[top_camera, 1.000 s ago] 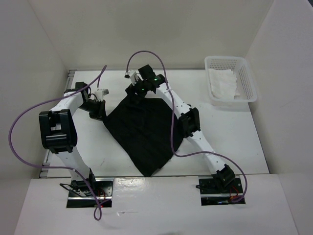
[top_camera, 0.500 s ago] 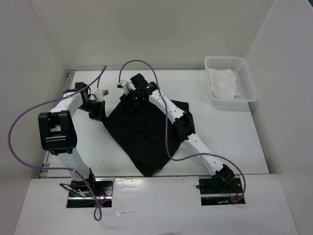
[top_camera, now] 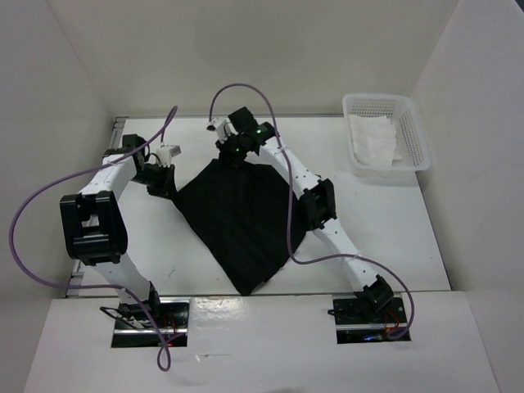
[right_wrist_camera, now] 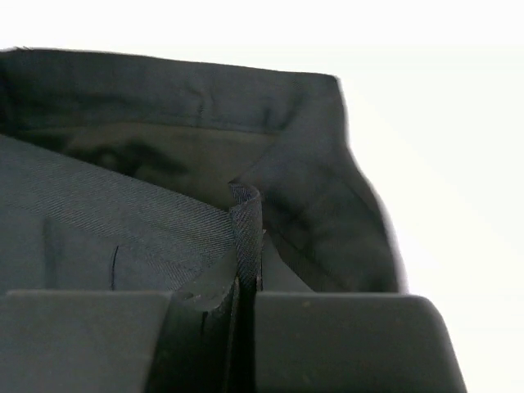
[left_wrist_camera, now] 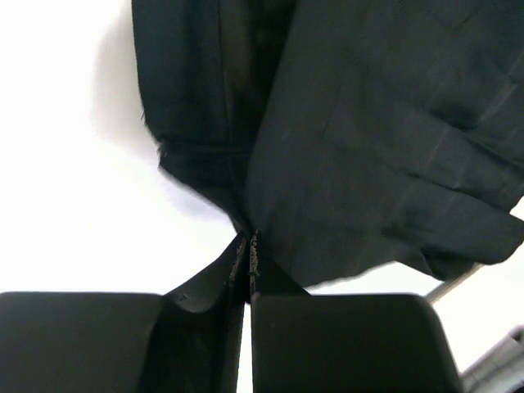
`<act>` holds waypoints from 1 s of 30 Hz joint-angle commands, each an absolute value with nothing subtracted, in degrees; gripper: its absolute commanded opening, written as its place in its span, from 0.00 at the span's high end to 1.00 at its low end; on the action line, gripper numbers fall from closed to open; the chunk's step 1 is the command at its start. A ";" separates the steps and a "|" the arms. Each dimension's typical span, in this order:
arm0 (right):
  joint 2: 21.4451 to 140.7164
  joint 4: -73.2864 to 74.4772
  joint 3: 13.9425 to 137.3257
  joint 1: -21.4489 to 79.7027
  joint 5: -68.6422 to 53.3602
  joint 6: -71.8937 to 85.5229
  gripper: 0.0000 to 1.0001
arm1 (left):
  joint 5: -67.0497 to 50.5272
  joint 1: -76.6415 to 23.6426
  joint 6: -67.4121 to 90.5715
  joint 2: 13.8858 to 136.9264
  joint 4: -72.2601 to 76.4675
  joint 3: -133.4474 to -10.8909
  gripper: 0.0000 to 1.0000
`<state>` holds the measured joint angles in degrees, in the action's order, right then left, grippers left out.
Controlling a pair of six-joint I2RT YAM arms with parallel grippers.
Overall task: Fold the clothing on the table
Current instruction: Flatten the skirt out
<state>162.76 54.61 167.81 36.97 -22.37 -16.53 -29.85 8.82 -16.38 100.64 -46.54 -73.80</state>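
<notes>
The clothing [top_camera: 237, 221] is a black pleated skirt spread as a rough diamond on the white table [top_camera: 385, 237]. My left gripper [top_camera: 165, 187] is at the skirt's left corner, shut on the fabric edge; in the left wrist view its jaws [left_wrist_camera: 248, 250] pinch the black cloth [left_wrist_camera: 368, 147], which fans away from them. My right gripper [top_camera: 232, 160] is at the skirt's far corner. In the right wrist view it [right_wrist_camera: 246, 262] is shut on a raised fold of the dark fabric [right_wrist_camera: 106, 221].
A white perforated basket [top_camera: 413, 127] holding a white cloth [top_camera: 375, 141] stands at the far right of the table. White walls close in the left, back and right sides. Purple cables loop over both arms.
My right gripper has gone from open to shut on the skirt's far corner, after swinging left over the fabric and back. The left gripper has kept its hold and barely moved.
</notes>
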 commanded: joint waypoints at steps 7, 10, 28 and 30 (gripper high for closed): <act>140.37 50.36 157.25 27.16 0.69 -16.44 0.64 | -29.88 9.14 -19.25 94.39 -46.76 -72.33 0.93; 139.48 51.15 154.95 26.46 4.82 -15.83 0.41 | -29.88 9.14 -19.25 93.69 -46.76 -71.02 0.93; 144.40 55.10 157.24 37.17 -4.56 -18.28 0.23 | -30.94 10.28 -23.38 89.47 -51.86 -69.35 0.93; 145.28 56.51 158.46 38.40 -7.37 -18.98 0.23 | -30.94 10.28 -23.38 88.86 -52.38 -69.35 0.93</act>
<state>143.59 53.41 155.24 36.40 -2.61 -17.26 -28.86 9.93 -21.12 91.18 -50.37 -69.71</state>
